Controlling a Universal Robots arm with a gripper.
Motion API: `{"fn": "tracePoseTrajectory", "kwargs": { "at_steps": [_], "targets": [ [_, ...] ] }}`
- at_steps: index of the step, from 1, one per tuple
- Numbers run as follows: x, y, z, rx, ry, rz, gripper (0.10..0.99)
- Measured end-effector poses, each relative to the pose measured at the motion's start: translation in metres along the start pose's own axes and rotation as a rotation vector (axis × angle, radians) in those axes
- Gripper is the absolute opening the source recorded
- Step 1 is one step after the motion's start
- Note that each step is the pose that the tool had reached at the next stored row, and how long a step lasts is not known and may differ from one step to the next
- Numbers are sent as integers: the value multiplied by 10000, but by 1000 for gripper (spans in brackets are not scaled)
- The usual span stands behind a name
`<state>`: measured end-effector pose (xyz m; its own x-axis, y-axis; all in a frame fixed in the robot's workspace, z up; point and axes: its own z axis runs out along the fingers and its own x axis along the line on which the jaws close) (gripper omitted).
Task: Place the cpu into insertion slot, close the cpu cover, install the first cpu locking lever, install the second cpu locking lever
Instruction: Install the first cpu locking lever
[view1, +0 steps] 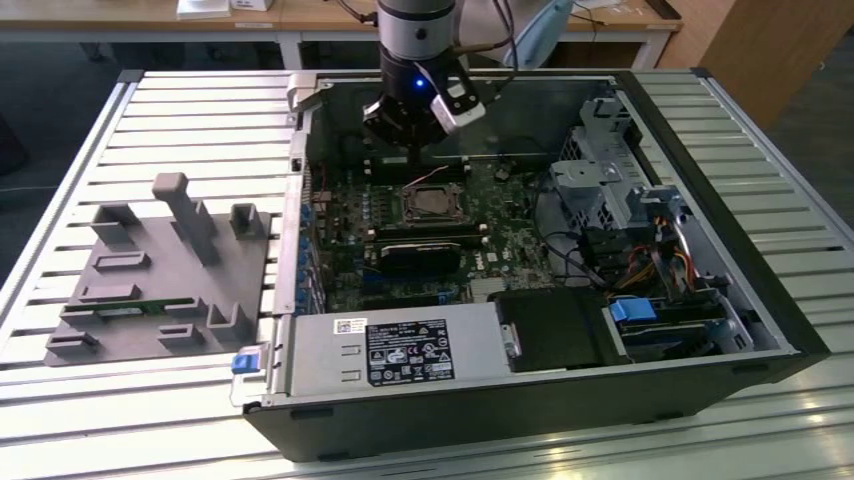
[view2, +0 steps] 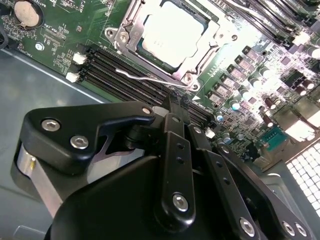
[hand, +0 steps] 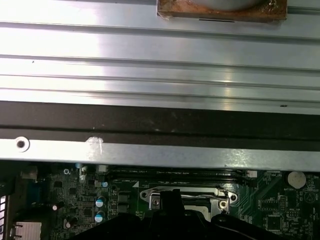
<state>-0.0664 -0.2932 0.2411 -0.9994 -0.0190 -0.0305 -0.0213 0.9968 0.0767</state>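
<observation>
1. Cpu (view2: 167, 31) sits in the insertion slot (view2: 197, 60) on the green motherboard (view2: 55, 30), cpu cover (view2: 122, 37) closed around it.
2. Locking lever (view2: 142, 77) lies beside the socket.
3. Tool (view2: 172, 107) hovers just above, fingers together, holding nothing.

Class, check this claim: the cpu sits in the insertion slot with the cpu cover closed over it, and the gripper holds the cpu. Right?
Not quite. The gripper holds nothing; it hovers beside the socket. The second wrist view shows the cpu seated in the insertion slot with the cpu cover closed over it.
</observation>
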Motion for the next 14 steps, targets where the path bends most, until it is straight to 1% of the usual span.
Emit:
{"fn": "tracePoseTrajectory", "kwargs": {
  "at_steps": [6, 14],
  "targets": [
    [-23, -2, 28, 2, 3, 1, 106],
    [-30, -4, 50, 3, 3, 1, 106]
  ]
}}
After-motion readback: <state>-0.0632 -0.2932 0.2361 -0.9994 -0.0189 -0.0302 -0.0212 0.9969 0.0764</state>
